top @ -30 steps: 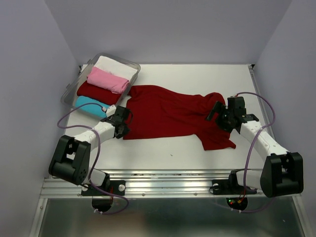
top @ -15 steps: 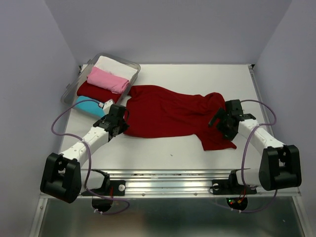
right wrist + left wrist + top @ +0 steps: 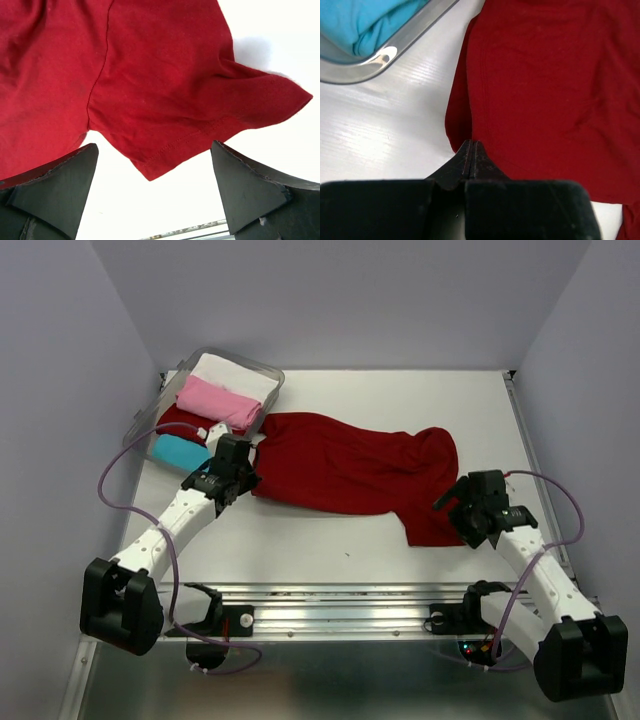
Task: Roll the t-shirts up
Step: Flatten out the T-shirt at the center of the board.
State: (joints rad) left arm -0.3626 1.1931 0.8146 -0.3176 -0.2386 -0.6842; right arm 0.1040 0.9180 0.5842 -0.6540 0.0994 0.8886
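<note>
my left end effector (image 3: 471,148) pinched closed on dark red t-shirt (image 3: 350,470) hem, right end effector (image 3: 154,150) spread wide over its sleeve (image 3: 200,115), pink t-shirt (image 3: 218,400) only overhead

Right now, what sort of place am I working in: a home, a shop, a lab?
Probably a lab test cell, not a home: a white table boxed in by plain pale walls, a metal rail along its near edge, and a red t-shirt and a clear bin of folded shirts.
</note>
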